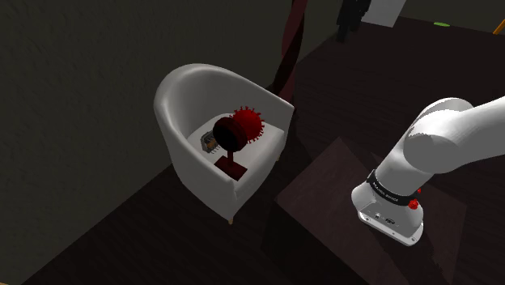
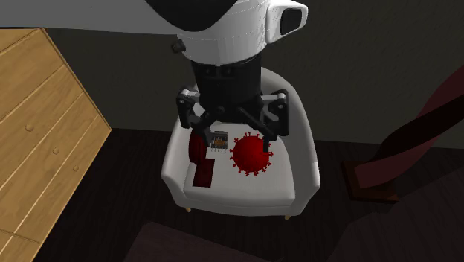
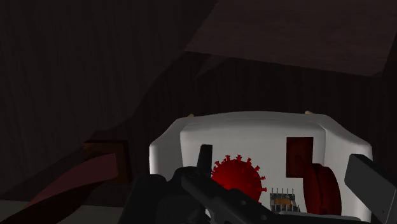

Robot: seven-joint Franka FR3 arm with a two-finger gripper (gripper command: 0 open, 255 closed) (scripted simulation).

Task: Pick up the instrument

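The gripper (image 2: 232,128) hangs open over the chair (image 2: 301,171). In the second exterior view the instrument (image 2: 218,141) lies on the seat below, toward 7 o'clock, with a ball (image 2: 251,155) at its 3 o'clock.

we see the instrument (image 2: 219,141) as a dark red thing with a round disc and a flat rectangular base. it lies on the white seat (image 2: 245,187) of the armchair, toward one side, with a small tined box between it and a red spiky ball (image 2: 251,155).
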